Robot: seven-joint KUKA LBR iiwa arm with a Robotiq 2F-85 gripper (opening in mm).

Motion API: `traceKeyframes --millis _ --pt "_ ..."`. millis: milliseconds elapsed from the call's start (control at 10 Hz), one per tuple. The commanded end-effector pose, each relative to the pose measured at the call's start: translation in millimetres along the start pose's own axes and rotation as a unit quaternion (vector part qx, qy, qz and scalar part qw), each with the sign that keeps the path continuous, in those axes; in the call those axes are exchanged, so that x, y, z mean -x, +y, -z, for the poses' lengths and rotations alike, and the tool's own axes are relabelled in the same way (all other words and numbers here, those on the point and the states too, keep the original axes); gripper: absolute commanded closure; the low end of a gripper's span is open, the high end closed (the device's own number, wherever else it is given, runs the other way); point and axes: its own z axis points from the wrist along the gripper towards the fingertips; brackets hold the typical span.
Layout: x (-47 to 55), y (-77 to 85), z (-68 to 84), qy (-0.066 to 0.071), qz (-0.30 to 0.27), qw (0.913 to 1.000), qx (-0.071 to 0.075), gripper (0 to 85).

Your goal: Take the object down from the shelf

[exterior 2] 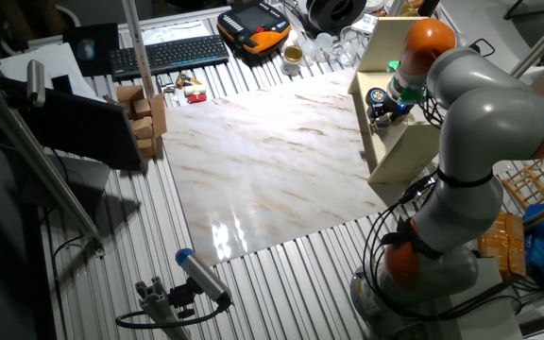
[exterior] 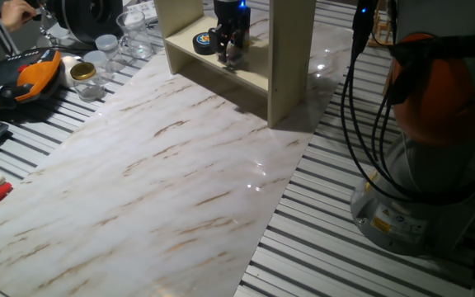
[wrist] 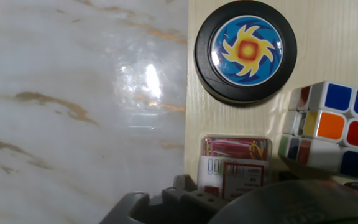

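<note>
The claw is seen inside the shelf, at the desk's twelve o'clock edge; it is open. In the hand view, a black disc lies at twelve o'clock on the board, a puzzle cube at three, a paperclip box at six.

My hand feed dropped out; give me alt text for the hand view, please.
Looking down on the pale shelf board: a black disc with a blue and yellow swirl, a Rubik's cube at right, and a box of coloured paper clips nearest the gripper, whose fingertips show at the bottom. Marble table fills the left.
</note>
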Motion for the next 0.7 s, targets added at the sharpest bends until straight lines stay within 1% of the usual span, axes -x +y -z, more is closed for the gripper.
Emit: traceKeyframes --millis 0,600 --pt "0.0 0.1 -1.0 -0.001 0.000 1.0000 0.000 17.0" --pt "1.3 -1.0 -5.5 -0.001 -0.002 1.0000 0.003 17.0"
